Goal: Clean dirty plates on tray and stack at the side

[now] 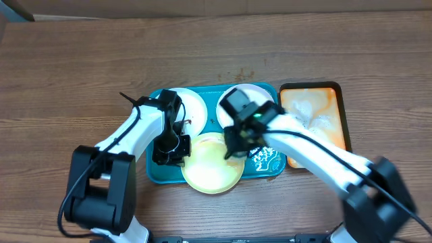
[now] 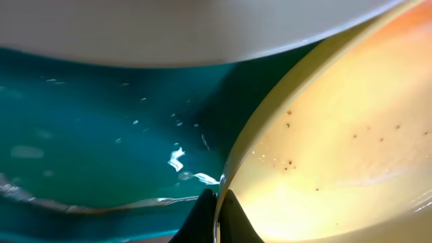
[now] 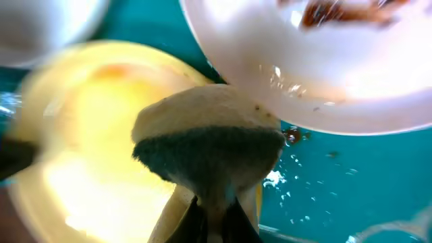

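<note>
Our right pincer [image 3: 214, 214] clamps a sponge [image 3: 209, 135] over the pale yellow-green plate [image 3: 88, 135], whose rim our left pincer [image 2: 217, 212] pinches. On the teal tray [image 3: 337, 182], a white plate [image 3: 324, 67] is smeared brown; we judge nothing stacked yet.

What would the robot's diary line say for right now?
left end effector: pinching rim of yellow plate | right end effector: holding sponge over yellow plate | white plate: brown smears | tray: wet

we read no text, label, brand, number or sign anywhere; the tray [image 1: 210, 101] shows only white streaks [image 1: 265, 160], no letters.
</note>
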Controlling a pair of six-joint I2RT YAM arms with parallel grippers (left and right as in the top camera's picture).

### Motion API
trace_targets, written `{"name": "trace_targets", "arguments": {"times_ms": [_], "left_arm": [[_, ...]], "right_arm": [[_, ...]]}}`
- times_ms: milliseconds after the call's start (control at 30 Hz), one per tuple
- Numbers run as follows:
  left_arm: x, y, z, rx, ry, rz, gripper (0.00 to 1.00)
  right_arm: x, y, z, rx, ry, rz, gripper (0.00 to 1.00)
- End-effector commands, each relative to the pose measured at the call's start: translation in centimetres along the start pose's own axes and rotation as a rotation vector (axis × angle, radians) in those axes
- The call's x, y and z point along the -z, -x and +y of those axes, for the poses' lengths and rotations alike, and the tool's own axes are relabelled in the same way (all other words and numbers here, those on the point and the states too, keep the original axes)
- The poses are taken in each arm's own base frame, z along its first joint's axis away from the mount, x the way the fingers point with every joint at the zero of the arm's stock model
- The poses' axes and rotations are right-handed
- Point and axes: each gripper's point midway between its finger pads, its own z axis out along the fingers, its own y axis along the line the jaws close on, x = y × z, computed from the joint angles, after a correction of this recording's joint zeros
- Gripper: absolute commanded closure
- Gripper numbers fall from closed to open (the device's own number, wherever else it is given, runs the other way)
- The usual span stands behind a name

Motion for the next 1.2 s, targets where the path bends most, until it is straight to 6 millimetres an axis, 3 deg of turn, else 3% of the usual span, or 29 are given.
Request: {"name": "trace_targets", "arguments": {"times_ms": [0, 67, 200, 367, 533, 700, 900, 1167], "left_arm": [[2.4, 0.9, 0.5, 0.018, 0.043, -0.114, 0.96], [3.6, 0.9, 0.3, 0.009, 0.031, -0.160, 0.96], [4.8, 0.8, 0.0, 0.000, 0.017, -0.205, 0.96], [5.0, 0.4, 0.2, 0.002, 0.023, -0.201, 0.96], [5.3, -0.3, 2.7, 0.085, 0.158, -0.193, 0.96], [7.6, -0.2, 3.7, 0.203, 0.240, -0.252, 0.96], [10.9, 1.2, 2.0, 0.123, 0.330, -0.413, 0.96], [12.1, 1.0, 0.7, 0.052, 0.497, -0.532, 0.96]], "right_arm": [[5.0, 2.2, -0.6, -0.015, 0.033, -0.145, 0.96], [6.2, 2.4, -2.7, -0.069, 0.014, -0.152, 0.96], [6.5, 2.5, -6.7, -0.163, -0.032, -0.122, 0.96], [6.9, 2.3, -9.7, -0.157, -0.042, -0.085, 0.96], [7.7, 2.3, -14.7, -0.270, -0.147, -0.089, 0.96], [8.6, 2.5, -19.4, -0.401, -0.175, -0.111, 0.96], [9.1, 2.5, -21.2, -0.391, -0.181, -0.114, 0.96], [8.4, 2.9, -21.6, -0.366, -0.183, -0.137, 0.96]]}}
